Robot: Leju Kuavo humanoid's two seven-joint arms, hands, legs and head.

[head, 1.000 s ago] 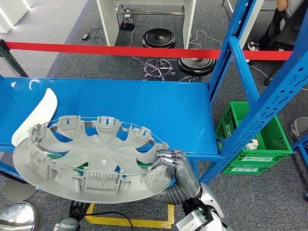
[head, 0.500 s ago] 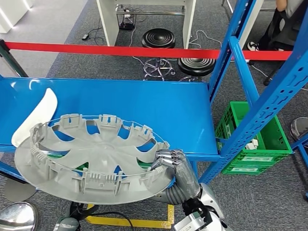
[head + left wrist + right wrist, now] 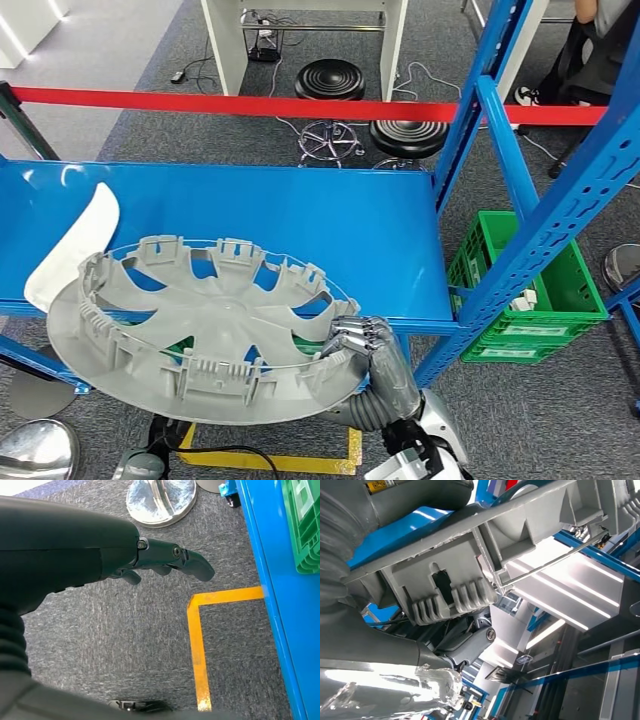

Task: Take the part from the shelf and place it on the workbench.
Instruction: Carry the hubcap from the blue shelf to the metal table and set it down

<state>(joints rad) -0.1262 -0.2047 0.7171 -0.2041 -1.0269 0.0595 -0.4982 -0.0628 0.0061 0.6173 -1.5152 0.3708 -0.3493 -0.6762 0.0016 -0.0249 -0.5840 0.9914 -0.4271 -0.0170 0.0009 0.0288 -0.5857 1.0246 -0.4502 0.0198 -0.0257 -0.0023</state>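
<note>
The right hand (image 3: 366,345) is silver-grey metal with segmented fingers (image 3: 349,330), joined to a grey ribbed flexible cover at the wrist and a glossy silver forearm shell with black fittings. The left hand (image 3: 158,562) has a smooth dark grey body, darker fingers (image 3: 196,565) with small round screws at the pivots, and a black ribbed cover behind it

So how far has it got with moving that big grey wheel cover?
Grasping looks done: the right hand grips the rim of the round grey plastic wheel cover, which hangs over the blue metal shelf's front edge. The left hand holds nothing. Left: carrying it to the workbench.
</note>
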